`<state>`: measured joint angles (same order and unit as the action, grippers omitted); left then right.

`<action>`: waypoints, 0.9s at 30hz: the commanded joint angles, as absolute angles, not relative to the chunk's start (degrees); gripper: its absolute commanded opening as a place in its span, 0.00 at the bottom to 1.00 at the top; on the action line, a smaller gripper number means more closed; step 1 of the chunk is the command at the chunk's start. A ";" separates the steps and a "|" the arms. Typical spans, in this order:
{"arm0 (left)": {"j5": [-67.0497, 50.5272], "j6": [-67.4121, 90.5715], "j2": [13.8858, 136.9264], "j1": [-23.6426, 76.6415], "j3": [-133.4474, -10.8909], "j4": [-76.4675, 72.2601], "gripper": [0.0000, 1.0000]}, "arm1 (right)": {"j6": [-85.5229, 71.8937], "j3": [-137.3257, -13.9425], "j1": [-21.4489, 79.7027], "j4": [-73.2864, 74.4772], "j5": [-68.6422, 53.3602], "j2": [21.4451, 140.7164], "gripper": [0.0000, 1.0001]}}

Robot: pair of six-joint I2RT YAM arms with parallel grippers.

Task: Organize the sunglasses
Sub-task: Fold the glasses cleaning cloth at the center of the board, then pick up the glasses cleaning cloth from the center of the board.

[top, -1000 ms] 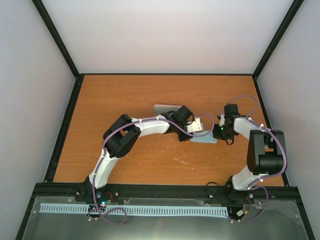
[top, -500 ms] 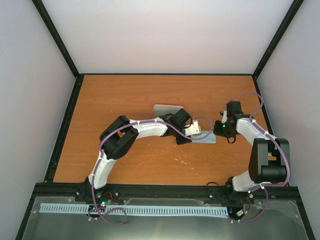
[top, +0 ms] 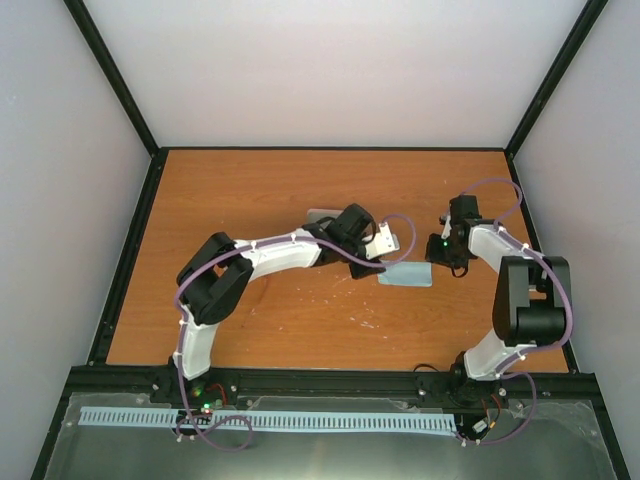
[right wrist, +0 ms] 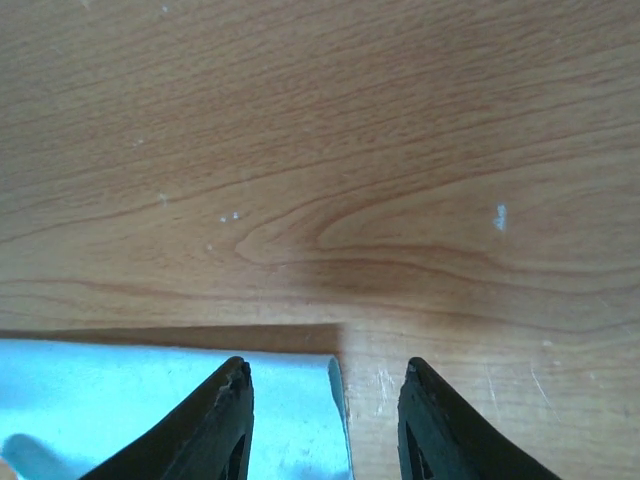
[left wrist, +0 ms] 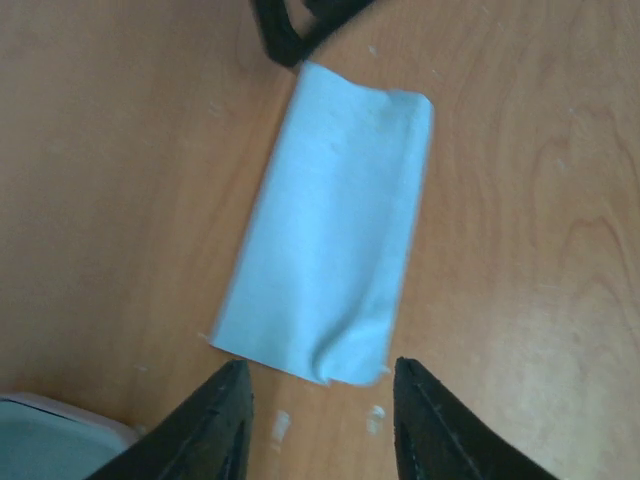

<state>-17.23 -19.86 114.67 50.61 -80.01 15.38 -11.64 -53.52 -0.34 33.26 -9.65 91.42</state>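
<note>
The sunglasses are not in view in any frame. The flat light blue cloth point(top: 406, 275) lies on the table between the two grippers. My left gripper point(top: 377, 263) is open and empty at the cloth's left end. In the left wrist view the cloth point(left wrist: 330, 260) lies just ahead of the open gripper point(left wrist: 318, 405). My right gripper point(top: 438, 263) is open and empty at the cloth's right end. In the right wrist view a corner of the cloth point(right wrist: 150, 410) lies between the fingertips of the open gripper point(right wrist: 325, 400).
The pale pink case point(top: 322, 214) lies behind the left forearm, mostly hidden; its corner shows in the left wrist view point(left wrist: 50, 440). The black frame rail point(top: 330, 380) runs along the table's near edge.
My left gripper has risen off the cloth, which now lies uncovered. The right gripper has shifted slightly toward the far side.
</note>
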 commanded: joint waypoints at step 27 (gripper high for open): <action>-25.00 -20.75 128.93 44.73 -100.10 26.00 0.31 | -8.57 -56.16 -0.01 34.02 -11.11 98.57 0.35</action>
